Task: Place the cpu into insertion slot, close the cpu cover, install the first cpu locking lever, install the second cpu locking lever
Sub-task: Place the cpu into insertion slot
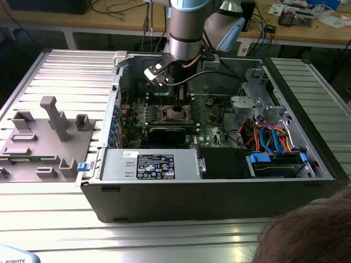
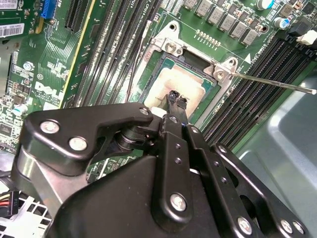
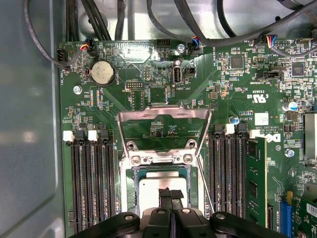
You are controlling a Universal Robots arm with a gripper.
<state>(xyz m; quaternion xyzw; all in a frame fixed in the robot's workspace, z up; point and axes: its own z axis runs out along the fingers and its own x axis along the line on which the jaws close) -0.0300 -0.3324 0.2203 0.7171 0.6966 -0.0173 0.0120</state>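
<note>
Arm [image 1: 184, 33] reaches down into the open computer case [image 1: 219, 197], which lies on the ribbed metal bench [image 1: 60, 208]. I see the tool [image 1: 180, 104] low over the middle of the green board. In both wrist views the tool [image 2: 177, 98] [image 3: 171, 194] has its two black fingers [image 2: 172, 95] drawn together, nothing visible between them, tips right at the top face of the cpu [image 3: 158, 186]. From the second wrist view I read the tips as touching or just above that face; I can't say which. The cpu [image 2: 171, 82] lies flat inside the insertion slot [image 3: 132, 193], silver-grey top up, dark socket wall showing around it. The cpu cover [image 3: 163, 117] is swung up and open on its hinge at the slot's edge, board visible through its cut-out. One locking lever [image 2: 270, 81], a thin metal rod, sticks out free from the slot's corner across the memory slots [image 2: 124, 44], not latched down. Memory slots [image 3: 91, 183] flank the socket on both sides, one green memory stick [image 3: 256, 183] seated. Coin battery [image 3: 102, 73] sits beyond the open cover. On the exterior view's left, a grey fixture plate [image 1: 38, 148] rests on the bench, right beside the case. A person's hair [image 1: 312, 235] shows at the lower corner on the exterior view's right.
</note>
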